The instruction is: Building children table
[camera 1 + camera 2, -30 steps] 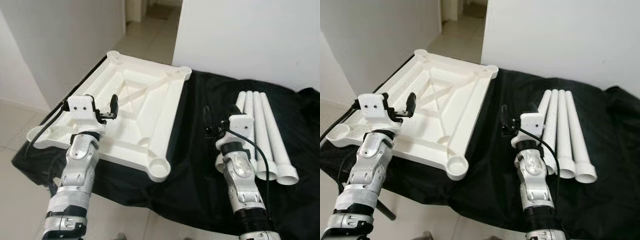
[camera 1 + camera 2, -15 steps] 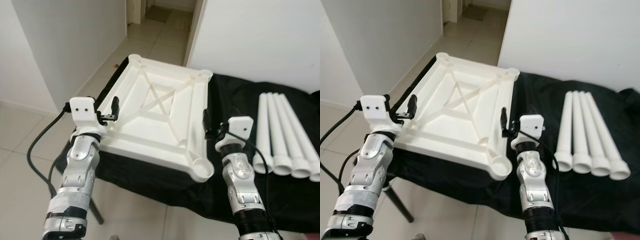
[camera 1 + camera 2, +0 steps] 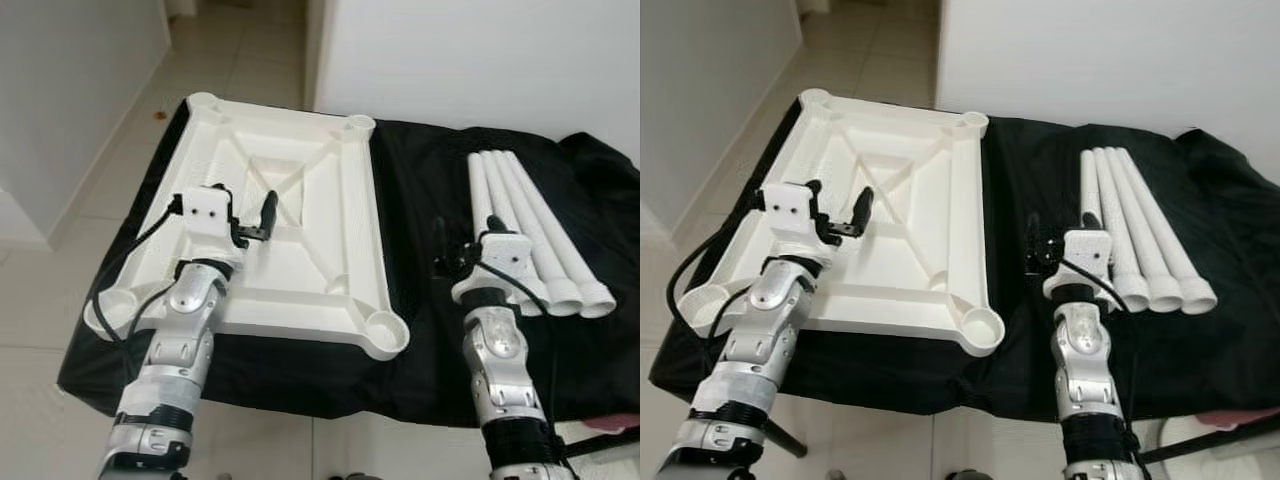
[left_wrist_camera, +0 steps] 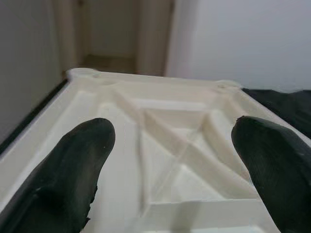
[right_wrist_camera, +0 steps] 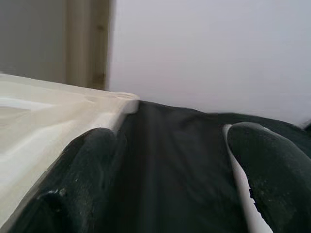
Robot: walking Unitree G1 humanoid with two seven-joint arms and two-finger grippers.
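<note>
Four legs (image 3: 535, 240) lie side by side at right of frame, long axes running up-frame, just beside the spread, empty right gripper (image 3: 452, 262), while the spread left gripper (image 3: 255, 220) hovers over the upturned tabletop (image 3: 300, 170).

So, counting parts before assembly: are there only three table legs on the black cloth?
No, four white table legs lie side by side on the black cloth.

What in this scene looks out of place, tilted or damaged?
Nothing stands out. The white tabletop lies upside down and flat on the black cloth, as assembly needs. The four white legs lie side by side to its right. No damage is visible.
</note>
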